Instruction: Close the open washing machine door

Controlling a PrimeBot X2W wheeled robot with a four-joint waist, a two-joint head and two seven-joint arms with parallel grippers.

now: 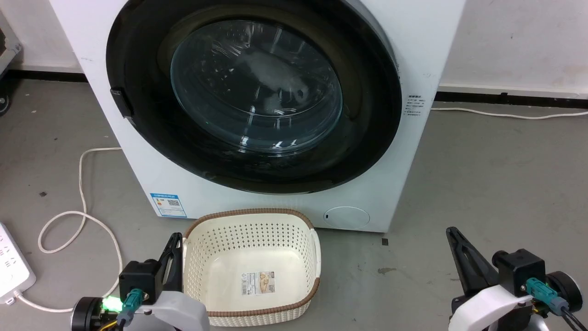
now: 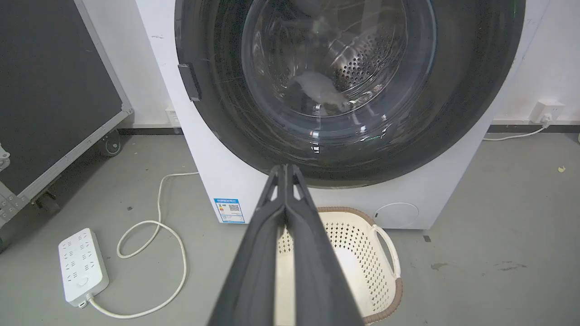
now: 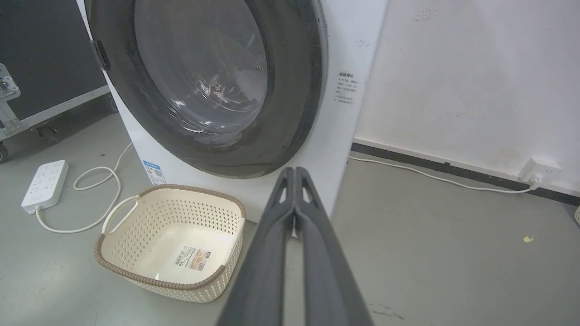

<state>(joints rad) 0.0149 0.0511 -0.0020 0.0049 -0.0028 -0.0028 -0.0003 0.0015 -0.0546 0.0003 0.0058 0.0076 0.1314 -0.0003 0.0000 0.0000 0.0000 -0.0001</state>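
Note:
The white washing machine [image 1: 138, 165] fills the upper head view. Its door [image 1: 367, 119], a wide black rim around a bulging glass window [image 1: 257, 87], lies flat against the machine's front, with its handle [image 1: 120, 102] at the rim's left. Through the glass in the left wrist view I see the steel drum [image 2: 358, 59] and something pale inside. My left gripper [image 1: 176, 236] is shut and empty, low beside the basket, well short of the door. My right gripper [image 1: 452, 232] is also shut and empty, over the floor to the machine's right. Both point toward the machine [image 2: 285, 167] [image 3: 294, 170].
A cream perforated basket [image 1: 251, 215] with a brown rim stands on the floor right before the machine. A white power strip [image 1: 11, 269] and looping cable [image 1: 82, 216] lie at the left. A black wheeled case [image 2: 54, 90] stands left of the machine. Grey floor [image 1: 482, 184] spreads to the right.

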